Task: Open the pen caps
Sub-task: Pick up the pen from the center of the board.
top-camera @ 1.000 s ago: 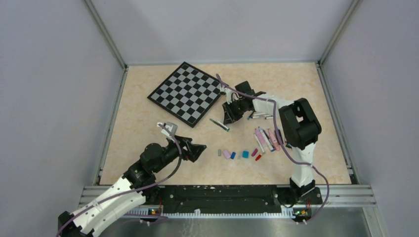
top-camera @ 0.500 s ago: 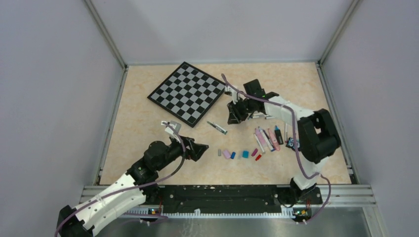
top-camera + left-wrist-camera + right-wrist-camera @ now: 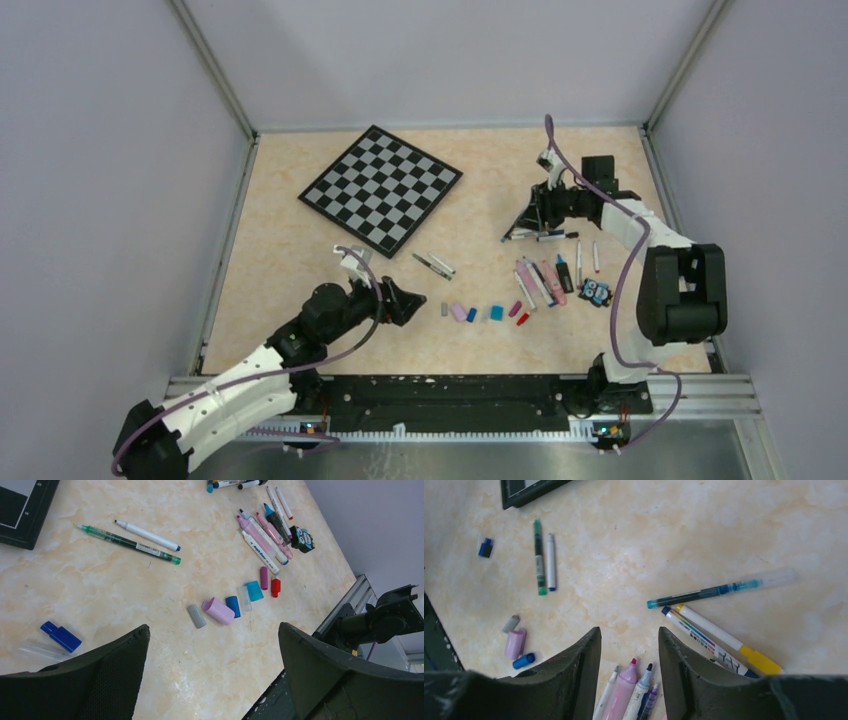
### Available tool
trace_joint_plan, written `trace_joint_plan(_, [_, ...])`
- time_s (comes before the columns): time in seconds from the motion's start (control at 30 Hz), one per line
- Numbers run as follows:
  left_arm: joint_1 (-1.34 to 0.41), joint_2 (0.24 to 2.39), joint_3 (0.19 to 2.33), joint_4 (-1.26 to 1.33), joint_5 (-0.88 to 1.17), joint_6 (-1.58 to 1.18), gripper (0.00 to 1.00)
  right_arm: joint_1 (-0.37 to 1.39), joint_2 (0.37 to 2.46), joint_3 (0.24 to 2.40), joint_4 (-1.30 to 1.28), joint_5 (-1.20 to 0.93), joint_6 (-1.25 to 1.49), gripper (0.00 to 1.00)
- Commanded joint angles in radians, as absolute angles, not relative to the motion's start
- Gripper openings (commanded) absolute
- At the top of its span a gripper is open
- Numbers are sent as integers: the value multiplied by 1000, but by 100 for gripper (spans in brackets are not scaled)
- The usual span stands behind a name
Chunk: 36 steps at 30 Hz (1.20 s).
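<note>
Part-open and empty, the right fingers [image 3: 522, 224] hover over crowded pens [image 3: 716, 591] right of centre, many pen caps [image 3: 764, 662] off — closing might pinch two or scatter them — while the left fingers [image 3: 405, 300] gape empty.

The white-and-black left arm [image 3: 235, 385] stretches low from its base toward the middle. The black two-finger left tool [image 3: 405, 300] points right, jaws spread wide, nothing between them. The right arm [image 3: 635, 222], white links and black joints, rises from its base, folds at the elbow and reaches far. The black right tool [image 3: 518, 228] angles down and leftward, jaws slightly parted, empty
</note>
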<state>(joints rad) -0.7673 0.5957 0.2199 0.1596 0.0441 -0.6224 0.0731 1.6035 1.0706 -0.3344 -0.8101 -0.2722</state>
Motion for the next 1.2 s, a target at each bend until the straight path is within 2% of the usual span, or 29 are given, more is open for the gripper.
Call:
trace_joint_plan(0.0, [-763,633,217,214,41,-659,99,73,1623,1036,-142,-657,-39,45])
trace_joint_plan(0.2, [-763,650,214,219,28,-674,99,131,1669,1019,-38,-238,206,47])
trace_joint_plan(0.5, [-763,648,201,194,9,-693,99,274,1802,1137,-111,48,252,51])
trace_joint_plan(0.67, [-763,644,191,194,-24,-701,99,296,1850,1167,-118,113,256,50])
trace_joint_plan(0.97, [-761,639,194,174,-34,-701,99,347,1930,1228,-157,116,228,42])
trace_joint_plan(1.17, [-761,626,192,166,-46,-700,99,385,1956,1231,-165,51,194,29])
